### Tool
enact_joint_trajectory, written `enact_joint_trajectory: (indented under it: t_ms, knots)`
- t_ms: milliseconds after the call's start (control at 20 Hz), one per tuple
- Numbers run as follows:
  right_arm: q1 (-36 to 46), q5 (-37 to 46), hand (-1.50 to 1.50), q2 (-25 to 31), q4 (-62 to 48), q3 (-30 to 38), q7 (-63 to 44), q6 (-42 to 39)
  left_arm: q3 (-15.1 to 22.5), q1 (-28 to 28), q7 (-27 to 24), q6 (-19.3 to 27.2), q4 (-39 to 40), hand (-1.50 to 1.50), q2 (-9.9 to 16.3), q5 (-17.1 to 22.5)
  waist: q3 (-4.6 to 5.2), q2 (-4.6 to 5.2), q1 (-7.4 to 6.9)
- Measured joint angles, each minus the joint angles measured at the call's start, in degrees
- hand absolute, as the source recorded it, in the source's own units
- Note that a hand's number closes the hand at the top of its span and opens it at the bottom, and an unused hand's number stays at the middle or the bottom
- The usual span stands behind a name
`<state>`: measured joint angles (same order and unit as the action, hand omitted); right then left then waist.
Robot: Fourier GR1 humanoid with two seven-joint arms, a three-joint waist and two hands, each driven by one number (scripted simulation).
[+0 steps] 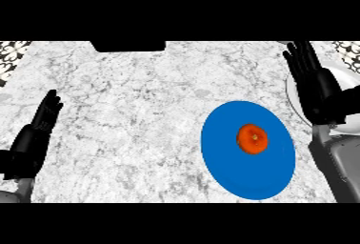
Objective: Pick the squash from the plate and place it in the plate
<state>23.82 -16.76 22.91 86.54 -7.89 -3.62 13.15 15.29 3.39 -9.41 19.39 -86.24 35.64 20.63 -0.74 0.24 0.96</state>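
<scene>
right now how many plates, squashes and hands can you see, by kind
plates: 2, the blue plate and a white plate partly hidden behind the right hand
squash: 1
hands: 2, with the left hand
total: 5

My rig: left hand [32, 138], matte black, slim fingers, lower left of frame; right hand [316, 86], matte black, upper right; smooth grey forearms below.
</scene>
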Motion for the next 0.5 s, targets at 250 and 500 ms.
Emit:
enact_joint_trajectory:
  t_ms: [250, 500]
  knots:
    - [-1.81, 0.2, 1.5, 5.02, 1.97, 7.03, -0.15, 1.79, 1.95, -2.55, 5.11, -0.22, 2.62, 0.0, -3.62, 1.86, 0.54, -0.27, 0.55]
    - [-7.87, 10.46, -1.5, 13.09, -1.75, 11.31, -1.78, 10.14, 4.12, -4.94, 9.24, -0.63, 4.03, 0.0, -8.2, 5.39, 1.04, 0.0, 2.77]
